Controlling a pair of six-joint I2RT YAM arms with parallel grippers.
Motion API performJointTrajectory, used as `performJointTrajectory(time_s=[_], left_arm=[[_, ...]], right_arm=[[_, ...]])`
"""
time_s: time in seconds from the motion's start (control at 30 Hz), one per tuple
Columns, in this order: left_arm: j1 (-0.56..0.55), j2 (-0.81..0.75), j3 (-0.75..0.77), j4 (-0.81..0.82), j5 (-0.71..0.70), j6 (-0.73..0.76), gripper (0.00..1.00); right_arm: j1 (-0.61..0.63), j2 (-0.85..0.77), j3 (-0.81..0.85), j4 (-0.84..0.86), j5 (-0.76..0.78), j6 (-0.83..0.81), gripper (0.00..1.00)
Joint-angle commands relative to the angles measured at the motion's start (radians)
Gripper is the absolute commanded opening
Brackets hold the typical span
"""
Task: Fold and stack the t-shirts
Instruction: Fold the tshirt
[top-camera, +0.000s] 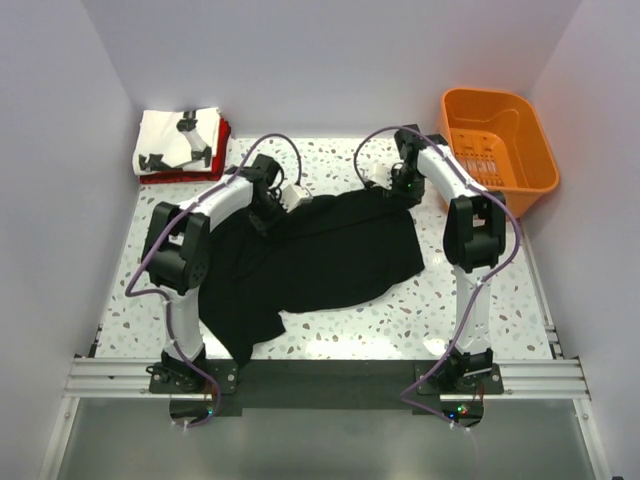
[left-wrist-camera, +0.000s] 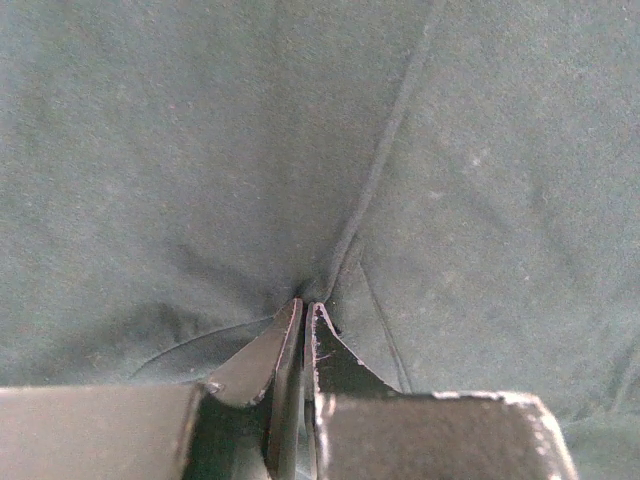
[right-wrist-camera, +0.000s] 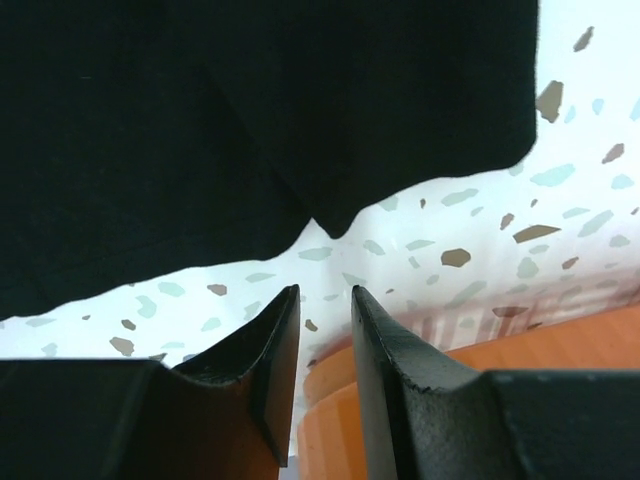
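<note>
The large black t-shirt (top-camera: 320, 255) lies spread and rumpled across the middle of the table. My left gripper (top-camera: 271, 214) sits on it, left of its middle. In the left wrist view the jaws (left-wrist-camera: 307, 303) are shut, pinching a fold of the black cloth (left-wrist-camera: 200, 150). My right gripper (top-camera: 386, 186) is at the shirt's far right corner. In the right wrist view it (right-wrist-camera: 325, 290) is slightly open and empty, just short of the shirt's edge (right-wrist-camera: 250, 130). The white t-shirt with black figures (top-camera: 178, 140) lies folded on the red t-shirt (top-camera: 222, 150) at the back left.
An orange plastic basket (top-camera: 500, 150) stands at the back right, close behind the right gripper; it also shows in the right wrist view (right-wrist-camera: 450, 400). White walls enclose the speckled table (top-camera: 470, 320) on three sides. A metal rail (top-camera: 320, 378) runs along the front edge.
</note>
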Motion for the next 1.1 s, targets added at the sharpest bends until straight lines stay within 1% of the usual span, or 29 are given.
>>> performJointTrajectory(time_s=[0.0,0.07,0.13,0.2,0.33,0.43,0.53,0.6,0.7,0.73,0.77,0.8,1.07], left_arm=[[0.01,0.017,0.046,-0.002,0.009,-0.001,0.08],[0.011,0.02,0.051,-0.004,0.009,0.0,0.08],[0.011,0.026,0.059,-0.006,0.01,0.0,0.08],[0.011,0.034,0.069,-0.013,0.009,0.0,0.08],[0.013,0.046,0.086,-0.018,0.009,0.0,0.08],[0.014,0.054,0.099,-0.024,0.01,-0.003,0.08],[0.014,0.055,0.103,-0.026,0.01,-0.005,0.08],[0.014,0.057,0.105,-0.027,0.007,-0.005,0.08],[0.016,0.06,0.108,-0.027,0.006,-0.001,0.08],[0.016,0.061,0.109,-0.027,0.006,-0.001,0.08],[0.016,0.064,0.114,-0.026,0.003,-0.001,0.07],[0.016,0.066,0.117,-0.027,0.004,-0.001,0.07],[0.037,0.058,0.164,-0.016,0.013,-0.02,0.0]], right_arm=[[0.009,0.033,-0.008,0.024,0.014,0.009,0.31],[0.006,0.059,0.037,0.012,0.014,0.017,0.32],[0.002,0.075,0.046,0.016,0.014,0.017,0.32],[0.004,0.073,0.032,0.05,0.014,0.003,0.32],[0.009,0.086,0.019,0.061,0.014,-0.026,0.32],[0.006,0.096,0.002,0.081,0.036,-0.046,0.3],[0.006,0.106,-0.007,0.11,0.046,-0.058,0.25],[0.006,0.107,-0.007,0.13,0.051,-0.058,0.23],[0.002,0.109,0.0,0.151,0.057,-0.066,0.15],[0.002,0.11,0.011,0.15,0.062,-0.072,0.08],[0.002,0.11,0.017,0.15,0.062,-0.073,0.02],[0.001,0.11,0.025,0.145,0.059,-0.075,0.0],[-0.01,0.053,0.091,0.113,0.034,-0.079,0.0]])
